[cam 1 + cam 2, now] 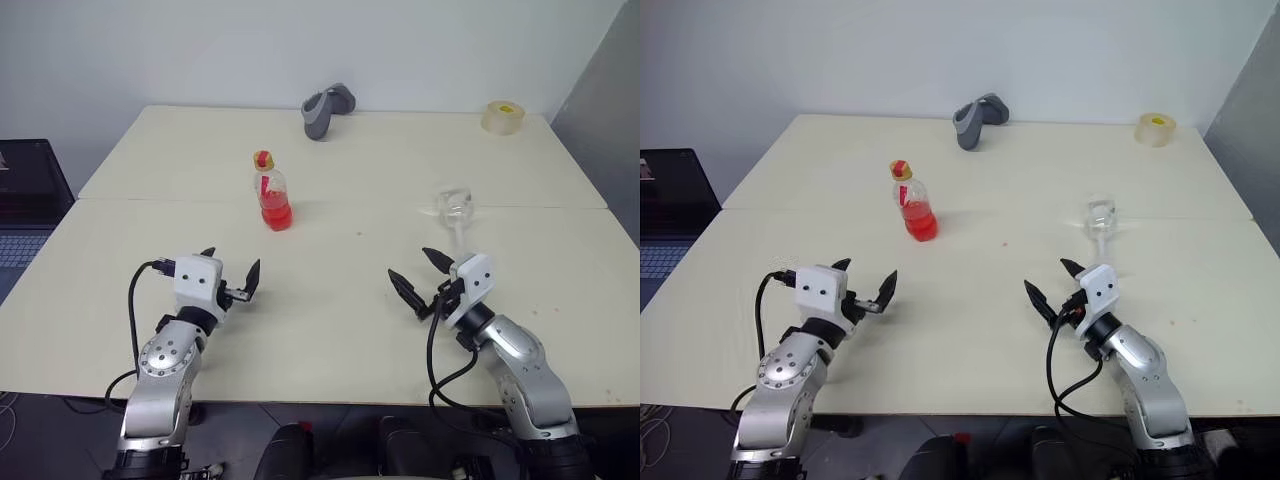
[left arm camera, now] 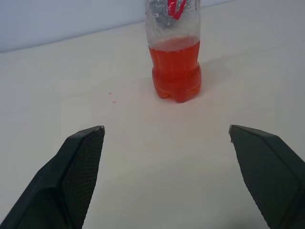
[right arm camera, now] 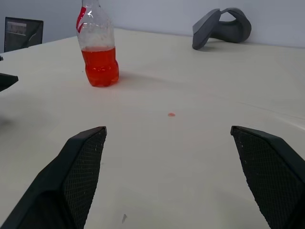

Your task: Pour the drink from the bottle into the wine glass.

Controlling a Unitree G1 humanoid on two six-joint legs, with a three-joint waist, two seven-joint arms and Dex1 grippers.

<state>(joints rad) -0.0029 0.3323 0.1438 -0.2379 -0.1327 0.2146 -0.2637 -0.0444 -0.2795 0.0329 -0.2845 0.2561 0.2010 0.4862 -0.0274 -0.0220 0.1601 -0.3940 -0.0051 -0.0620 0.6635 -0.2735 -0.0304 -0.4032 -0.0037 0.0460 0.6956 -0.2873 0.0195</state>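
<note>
Red-orange drink point(image 2: 175, 71) fills roughly the lower half of the bottle point(image 1: 273, 196), which stands upright with its cap on near the middle of the cream table point(image 1: 330, 300), ahead of the left gripper point(image 1: 232, 272) and well apart from it. Wine glass point(image 1: 1099, 222) lies on its side over on the right side, just beyond the right gripper point(image 1: 417, 272) (it looks empty to me). Both grippers hover low near the table's front edge with fingers spread wide, nothing between them. Further back there's a grey curved object point(image 1: 327, 109) by the wall and a roll of tape point(image 1: 503, 116) at the far right corner. Tiny reddish spot point(image 3: 171, 114) on the tabletop too.
</note>
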